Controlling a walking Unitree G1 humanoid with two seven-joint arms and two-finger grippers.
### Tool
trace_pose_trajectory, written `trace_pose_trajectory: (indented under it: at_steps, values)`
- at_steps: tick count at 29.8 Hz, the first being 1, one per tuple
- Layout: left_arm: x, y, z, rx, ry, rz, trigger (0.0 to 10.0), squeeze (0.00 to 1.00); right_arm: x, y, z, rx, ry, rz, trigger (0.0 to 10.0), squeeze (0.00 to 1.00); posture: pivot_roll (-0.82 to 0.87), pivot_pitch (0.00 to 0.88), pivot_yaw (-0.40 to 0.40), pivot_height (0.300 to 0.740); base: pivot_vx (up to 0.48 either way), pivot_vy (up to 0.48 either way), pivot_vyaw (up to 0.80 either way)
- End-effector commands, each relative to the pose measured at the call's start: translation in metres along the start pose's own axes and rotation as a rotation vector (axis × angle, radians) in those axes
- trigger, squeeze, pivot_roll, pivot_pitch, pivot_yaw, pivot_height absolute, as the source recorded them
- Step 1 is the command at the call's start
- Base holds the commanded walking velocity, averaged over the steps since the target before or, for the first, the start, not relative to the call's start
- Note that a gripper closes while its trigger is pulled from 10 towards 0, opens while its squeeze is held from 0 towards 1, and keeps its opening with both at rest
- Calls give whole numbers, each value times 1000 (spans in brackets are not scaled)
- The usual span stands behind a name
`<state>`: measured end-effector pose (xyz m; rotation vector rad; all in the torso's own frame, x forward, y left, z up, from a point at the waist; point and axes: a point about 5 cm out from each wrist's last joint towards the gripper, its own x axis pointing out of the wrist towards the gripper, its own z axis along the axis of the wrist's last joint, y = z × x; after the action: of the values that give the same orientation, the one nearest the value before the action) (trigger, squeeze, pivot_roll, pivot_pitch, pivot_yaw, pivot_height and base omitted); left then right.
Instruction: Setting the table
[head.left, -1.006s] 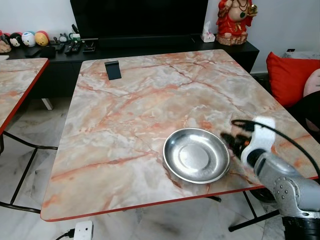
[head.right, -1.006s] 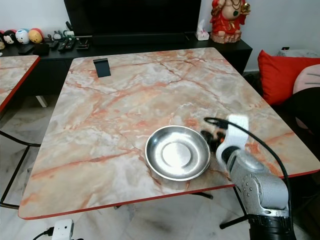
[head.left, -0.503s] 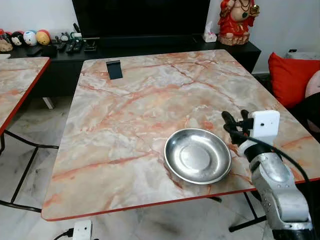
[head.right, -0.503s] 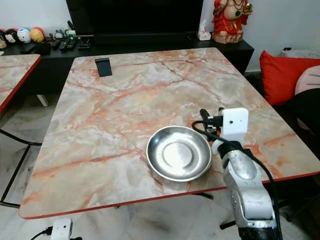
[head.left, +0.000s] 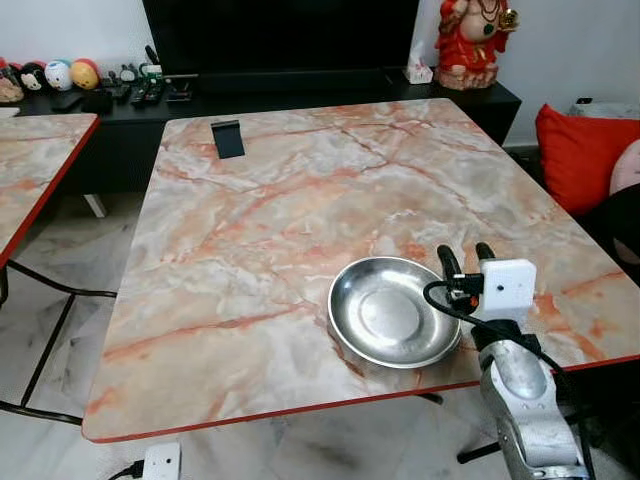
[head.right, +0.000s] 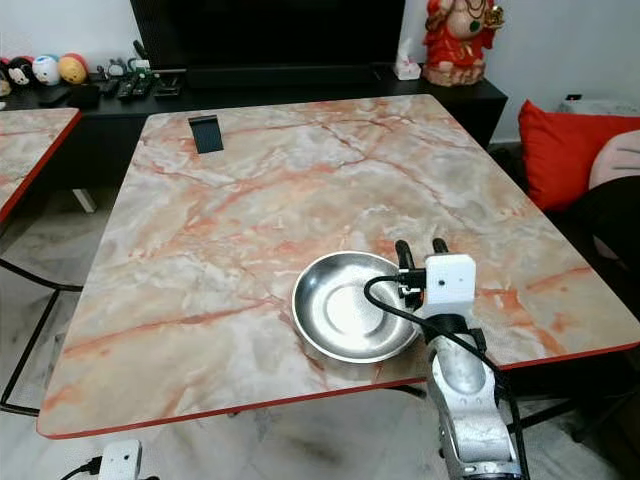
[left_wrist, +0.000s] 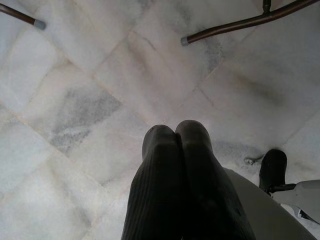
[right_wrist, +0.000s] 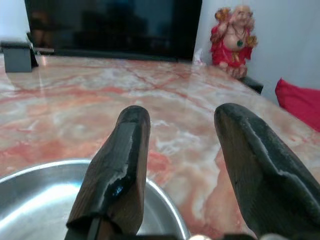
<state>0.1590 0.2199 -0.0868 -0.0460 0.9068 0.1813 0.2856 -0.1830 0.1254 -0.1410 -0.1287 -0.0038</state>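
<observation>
A shiny steel bowl sits on the marble table near its front right edge. My right gripper is at the bowl's right rim, open and empty, fingers pointing toward the far side of the table. In the right wrist view one finger is over the bowl's rim and the other finger is outside it, over the marble. My left gripper hangs idle over the tiled floor, fingers pressed together.
A small black stand sits at the table's far left. A second marble table is at the left, a red cushion at the right. Behind are a dark TV cabinet with a red statue. The white camera housing on my left gripper is over the floor.
My right arm has swung its wrist left and turned, bringing the open gripper from beside the bowl's right rim to straddle that rim. The bowl has not moved.
</observation>
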Motion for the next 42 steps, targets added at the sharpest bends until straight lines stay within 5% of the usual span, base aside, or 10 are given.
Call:
trace_pose_trajectory:
  at_steps: [1, 27, 42]
  values:
    - [-1, 1, -4, 6, 10, 2, 10000, 0, 0, -1, 0, -8, -12, -9, 10000, 0, -109, 0, 10, 732, 0, 0, 0]
    - [-1, 2, -7, -5, 39, 9, 10000, 0, 12, 6, 3, 0, -65, -8, 10000, 0, -102, 0, 16, 732, 0, 0, 153]
    - [-1, 2, -5, -13, 37, 9, 10000, 0, 17, 9, 5, 14, -67, 5, 10000, 0, -98, 0, 15, 732, 0, 289, 0]
